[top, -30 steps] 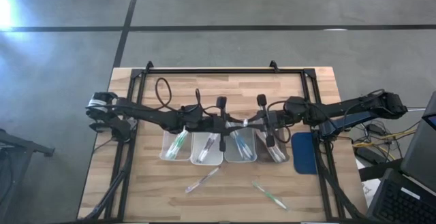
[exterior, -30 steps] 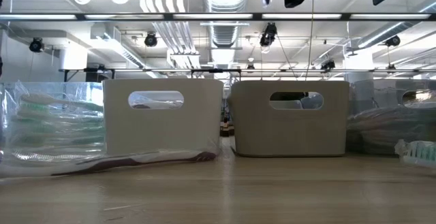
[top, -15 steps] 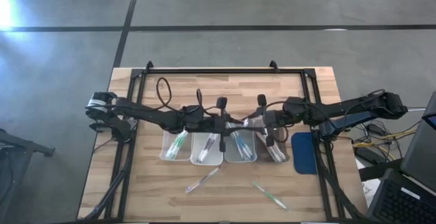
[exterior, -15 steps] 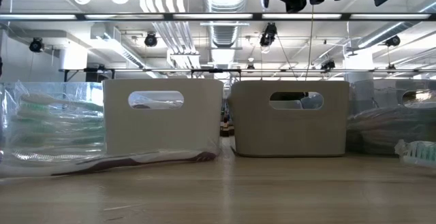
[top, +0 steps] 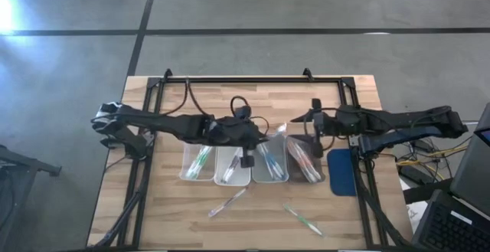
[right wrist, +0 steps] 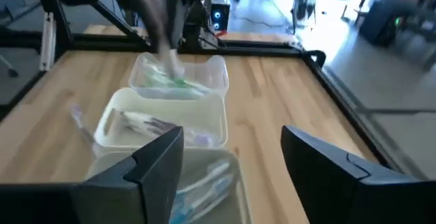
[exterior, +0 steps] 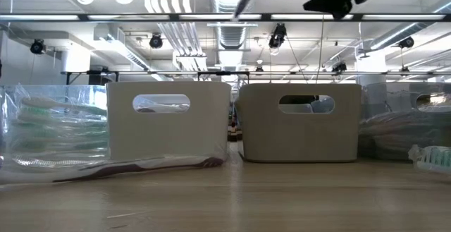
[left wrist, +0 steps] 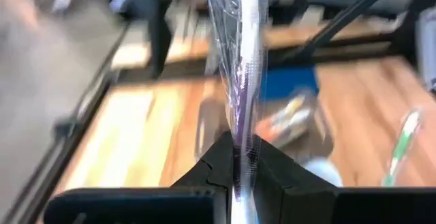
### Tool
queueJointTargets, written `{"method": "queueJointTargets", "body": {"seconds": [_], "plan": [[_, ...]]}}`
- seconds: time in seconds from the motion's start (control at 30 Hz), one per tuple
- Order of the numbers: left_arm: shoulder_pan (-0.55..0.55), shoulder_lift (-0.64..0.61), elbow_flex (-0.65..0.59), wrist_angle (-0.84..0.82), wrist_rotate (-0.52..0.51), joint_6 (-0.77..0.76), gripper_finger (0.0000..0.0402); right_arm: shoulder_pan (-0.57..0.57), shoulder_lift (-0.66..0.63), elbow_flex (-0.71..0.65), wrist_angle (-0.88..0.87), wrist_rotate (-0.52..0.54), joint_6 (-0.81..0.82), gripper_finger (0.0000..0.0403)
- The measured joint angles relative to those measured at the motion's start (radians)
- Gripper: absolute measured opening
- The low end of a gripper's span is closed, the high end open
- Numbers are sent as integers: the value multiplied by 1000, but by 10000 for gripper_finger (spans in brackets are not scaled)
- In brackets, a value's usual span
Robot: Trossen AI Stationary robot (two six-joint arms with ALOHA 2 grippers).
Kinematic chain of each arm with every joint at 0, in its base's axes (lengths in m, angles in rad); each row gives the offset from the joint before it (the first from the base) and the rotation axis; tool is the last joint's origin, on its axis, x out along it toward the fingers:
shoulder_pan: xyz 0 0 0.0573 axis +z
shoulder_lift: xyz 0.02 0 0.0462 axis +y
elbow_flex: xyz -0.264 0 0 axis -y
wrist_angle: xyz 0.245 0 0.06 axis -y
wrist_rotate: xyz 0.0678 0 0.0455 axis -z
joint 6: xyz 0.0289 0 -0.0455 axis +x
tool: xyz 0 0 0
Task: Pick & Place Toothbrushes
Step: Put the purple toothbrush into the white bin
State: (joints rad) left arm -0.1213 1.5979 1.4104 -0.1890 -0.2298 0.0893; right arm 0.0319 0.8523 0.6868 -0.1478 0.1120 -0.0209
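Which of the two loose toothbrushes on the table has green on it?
The right-hand loose toothbrush, lying nearer the blue pad; the left one shows no green.

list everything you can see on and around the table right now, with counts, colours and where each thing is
trays: four, three clear or whitish and the right-hand one smoky brown, in a row mid-table, toothbrushes inside
loose toothbrushes: two, whitish wrap, one with green, on bare wood in front of the trays
held toothbrush: one, clear wrap, purple accent, above the trays
blue pad: one, right of the trays
table: one, light wood, black frame around it
left gripper: shut on the held toothbrush, over the second tray
right gripper: open, empty, behind the right-hand tray
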Motion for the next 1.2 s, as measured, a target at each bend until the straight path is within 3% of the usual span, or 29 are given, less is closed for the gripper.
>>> {"method": "queueJointTargets", "body": {"seconds": [0.2, 0.37, 0.53, 0.77, 0.9, 1.0, 1.2], "plan": [[-35, 0, 175, -469, -160, -303, 31, 1, -87, -52, -65, 41, 44, 244], [-85, -1, 220, -679, -217, -564, 33, 0, -109, -107, -63, 110, 48, 225], [-114, 0, 222, -743, -168, -812, 33, 0, -113, -123, -61, 130, 48, 210], [-137, 1, 183, -778, -139, -1020, 30, 0, -113, -124, -71, 130, 48, 204], [-133, 1, 135, -777, -58, -1134, 32, 0, -113, -124, -85, 146, 46, 208], [-131, 1, 84, -774, 1, -1201, 31, -3, -113, -124, -85, 153, 44, 214], [-131, 3, 3, -718, 9, -1237, 31, -3, -113, -124, -82, 153, 37, 226]]}}
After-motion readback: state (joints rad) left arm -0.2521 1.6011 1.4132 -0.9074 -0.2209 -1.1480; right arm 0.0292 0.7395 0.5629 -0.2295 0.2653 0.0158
